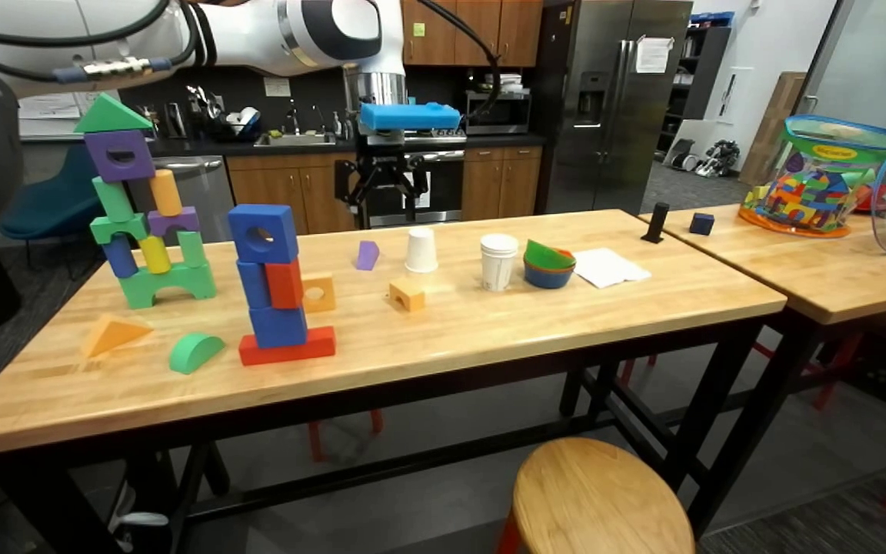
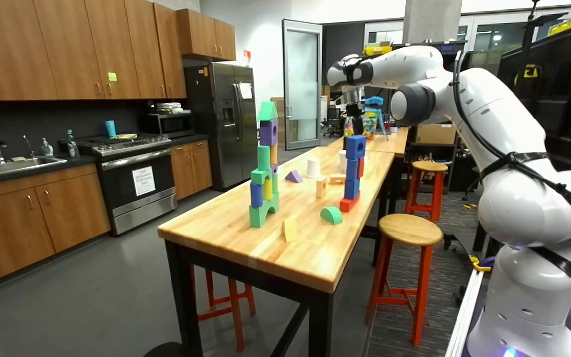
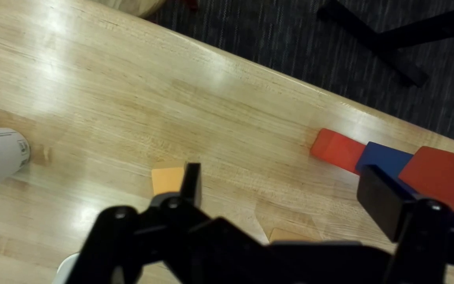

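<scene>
My gripper [image 1: 387, 215] hangs in the air above the wooden table, pointing down. In the wrist view the jaws of the gripper [image 3: 280, 177] stand wide apart with nothing between them. Beneath it lie an orange notched block [image 1: 408, 295], an orange block with a hole [image 1: 320, 293] and a purple triangular block [image 1: 367, 255]. An upside-down white cup [image 1: 421, 251] stands close by. To one side rises a tower of red and blue blocks [image 1: 280, 327], topped by a blue block with a hole [image 2: 355, 147]. One finger partly covers this tower's blue block [image 3: 384, 157] in the wrist view.
A taller multicoloured block tower [image 1: 170, 281] stands near an orange wedge [image 1: 116, 335] and a green half-round [image 1: 195, 353]. Stacked white cups [image 1: 498, 263], coloured bowls [image 1: 547, 275] and a white napkin [image 1: 611, 268] lie farther along. A bag of blocks [image 1: 816, 181] is on the adjoining table.
</scene>
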You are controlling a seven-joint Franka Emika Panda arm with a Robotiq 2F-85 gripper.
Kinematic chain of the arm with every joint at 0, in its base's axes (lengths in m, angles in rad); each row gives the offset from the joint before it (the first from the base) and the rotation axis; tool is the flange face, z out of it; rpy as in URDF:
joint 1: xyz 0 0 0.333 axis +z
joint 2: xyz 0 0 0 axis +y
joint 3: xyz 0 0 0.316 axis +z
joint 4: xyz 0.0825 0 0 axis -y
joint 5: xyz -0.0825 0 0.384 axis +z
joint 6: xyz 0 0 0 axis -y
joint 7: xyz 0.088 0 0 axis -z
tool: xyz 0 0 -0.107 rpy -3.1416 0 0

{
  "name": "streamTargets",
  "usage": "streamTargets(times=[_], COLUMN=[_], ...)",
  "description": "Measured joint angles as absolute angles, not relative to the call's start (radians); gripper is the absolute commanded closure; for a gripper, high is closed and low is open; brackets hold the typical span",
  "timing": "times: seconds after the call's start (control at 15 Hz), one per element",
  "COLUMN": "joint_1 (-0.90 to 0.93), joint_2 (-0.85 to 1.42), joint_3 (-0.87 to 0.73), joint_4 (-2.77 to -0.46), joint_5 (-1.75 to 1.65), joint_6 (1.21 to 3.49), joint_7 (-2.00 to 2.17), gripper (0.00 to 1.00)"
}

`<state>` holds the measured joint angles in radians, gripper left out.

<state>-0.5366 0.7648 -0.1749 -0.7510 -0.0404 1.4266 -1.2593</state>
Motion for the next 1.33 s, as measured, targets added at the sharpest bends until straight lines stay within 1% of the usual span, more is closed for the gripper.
streamTargets(times=[0.73, 1.33], joint_1=[-0.537, -0.517], joint_2=[0.803, 0.836], joint_3=[-0.164, -0.161], joint_4=[-0.758, -0.696], joint_5=[0.025, -0.028], joint_6=[1.422, 1.407], joint_7=[-1.272, -1.465], gripper=[0.00, 0.00])
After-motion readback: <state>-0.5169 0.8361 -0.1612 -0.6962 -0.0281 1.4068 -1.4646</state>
